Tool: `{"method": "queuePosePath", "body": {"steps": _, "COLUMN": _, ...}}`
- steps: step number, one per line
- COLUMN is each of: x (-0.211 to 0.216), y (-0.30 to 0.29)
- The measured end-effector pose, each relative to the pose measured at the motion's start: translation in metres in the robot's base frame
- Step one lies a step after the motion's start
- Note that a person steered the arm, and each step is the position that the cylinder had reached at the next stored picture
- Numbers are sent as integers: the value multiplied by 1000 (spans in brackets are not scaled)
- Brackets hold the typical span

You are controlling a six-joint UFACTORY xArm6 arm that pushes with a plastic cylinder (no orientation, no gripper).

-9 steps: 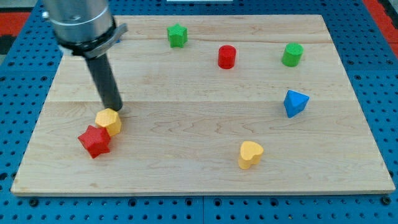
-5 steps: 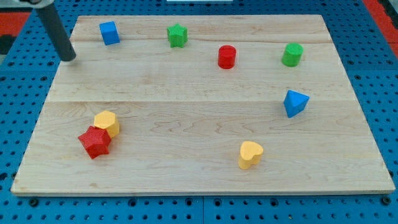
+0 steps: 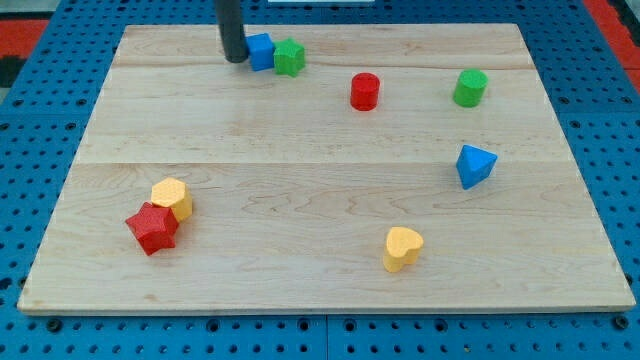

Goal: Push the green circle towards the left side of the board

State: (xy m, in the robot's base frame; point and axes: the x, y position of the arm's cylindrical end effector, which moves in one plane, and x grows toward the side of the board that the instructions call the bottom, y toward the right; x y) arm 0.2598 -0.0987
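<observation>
Near the view's top my tip (image 3: 235,59), a bare rod end effector that grasps nothing, stands just left of the blue block (image 3: 260,51), which touches the green star (image 3: 290,57). The green circle (image 3: 470,88) lies well apart toward the view's right, beyond the red cylinder (image 3: 365,91). I judge I must go around to its right side; the table (image 3: 300,150) leaves open room there.

So the setup is a pale wooden board (image 3: 320,200) made of long glued planks, grain running left to right, sitting on a blue pegboard surface (image 3: 30,200) full of small round holes. There's a red patch (image 3: 20,30) at the far left corner and another (image 3: 615,20) at the far right. Lighting is even, shadows soft.
</observation>
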Motion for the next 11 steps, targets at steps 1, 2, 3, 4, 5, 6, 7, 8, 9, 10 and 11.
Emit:
{"method": "queuePosePath", "body": {"steps": 1, "x": 42, "y": 2}}
{"method": "queuePosePath", "body": {"steps": 2, "x": 84, "y": 48}}
{"method": "queuePosePath", "body": {"steps": 3, "x": 105, "y": 115}}
{"method": "queuePosePath", "body": {"steps": 4, "x": 107, "y": 152}}
{"method": "queuePosePath", "body": {"steps": 5, "x": 65, "y": 188}}
{"method": "queuePosePath", "body": {"steps": 6, "x": 29, "y": 166}}
{"method": "queuePosePath", "body": {"steps": 7, "x": 8, "y": 185}}
{"method": "queuePosePath", "body": {"steps": 8, "x": 5, "y": 304}}
{"method": "queuePosePath", "body": {"steps": 9, "x": 47, "y": 359}}
{"method": "queuePosePath", "body": {"steps": 10, "x": 55, "y": 299}}
{"method": "queuePosePath", "body": {"steps": 11, "x": 56, "y": 206}}
